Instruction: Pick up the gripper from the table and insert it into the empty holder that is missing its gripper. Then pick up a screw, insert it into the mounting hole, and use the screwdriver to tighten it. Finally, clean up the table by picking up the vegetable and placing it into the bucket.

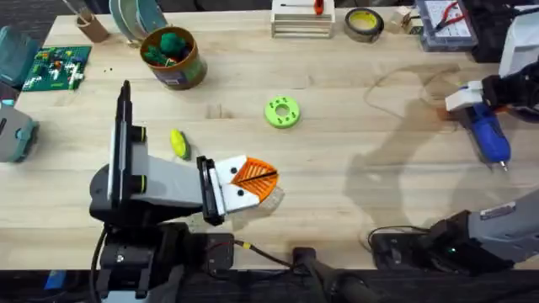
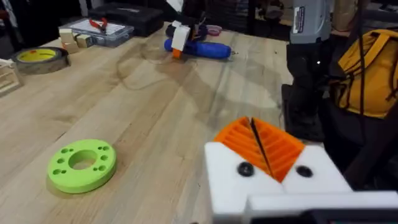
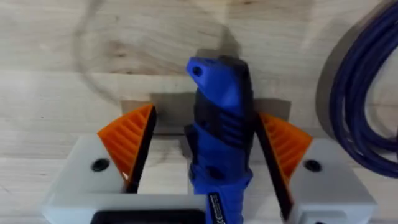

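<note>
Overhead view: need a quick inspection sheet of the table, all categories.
Surface: wooden table, bare in the middle.
Job's things: vegetable lies on the table beside the left arm; bucket upright at the far left, green items inside; screwdriver lies flat at the right edge.
Clutter: green ring disc, tape roll, circuit board, parts box.
Grippers: left gripper shut, nothing held; right gripper open, straddling the screwdriver.
Cables: thin wire loop on the table; blue cable beside the right gripper.
Surroundings: yellow bag off the table.
</note>
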You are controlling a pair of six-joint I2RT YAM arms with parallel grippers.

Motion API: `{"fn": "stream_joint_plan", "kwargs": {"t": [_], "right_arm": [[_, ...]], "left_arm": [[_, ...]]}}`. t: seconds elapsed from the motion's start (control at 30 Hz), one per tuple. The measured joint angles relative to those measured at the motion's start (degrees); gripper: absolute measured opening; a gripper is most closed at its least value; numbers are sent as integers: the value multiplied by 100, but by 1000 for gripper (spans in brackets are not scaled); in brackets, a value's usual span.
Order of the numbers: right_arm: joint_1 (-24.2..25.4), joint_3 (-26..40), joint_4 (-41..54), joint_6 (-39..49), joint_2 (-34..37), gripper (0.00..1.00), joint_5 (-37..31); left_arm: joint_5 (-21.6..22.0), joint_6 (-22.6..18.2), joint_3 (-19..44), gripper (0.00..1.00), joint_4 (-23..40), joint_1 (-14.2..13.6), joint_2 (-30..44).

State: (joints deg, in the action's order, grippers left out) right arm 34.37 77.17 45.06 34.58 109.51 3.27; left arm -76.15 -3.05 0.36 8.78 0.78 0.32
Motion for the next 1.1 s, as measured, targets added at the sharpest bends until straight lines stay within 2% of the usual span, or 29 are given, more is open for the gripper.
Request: {"fn": "stream_joint_plan", "kwargs": {"t": [0.17,0.27,0.43,0.6,0.67,0.87,0.97,1.1], "right_arm": [[0,0,9,58,0,992,-106],[0,0,9,65,0,945,-110],[0,1,-2,126,0,671,-155],[0,0,7,137,0,486,-187],[0,0,21,145,0,443,-195],[0,0,45,147,0,132,-201],[0,0,43,165,0,31,-213],[0,0,59,150,0,19,-215]], "left_arm": [[36,0,0,11,-7,0,0],[58,0,0,11,-13,0,0],[78,0,0,11,-17,0,-1],[78,0,0,11,-17,0,-2],[78,0,0,11,-17,0,-2],[78,0,0,11,-17,0,-1],[78,0,0,11,-17,0,0],[78,0,0,11,-17,0,0]]}}
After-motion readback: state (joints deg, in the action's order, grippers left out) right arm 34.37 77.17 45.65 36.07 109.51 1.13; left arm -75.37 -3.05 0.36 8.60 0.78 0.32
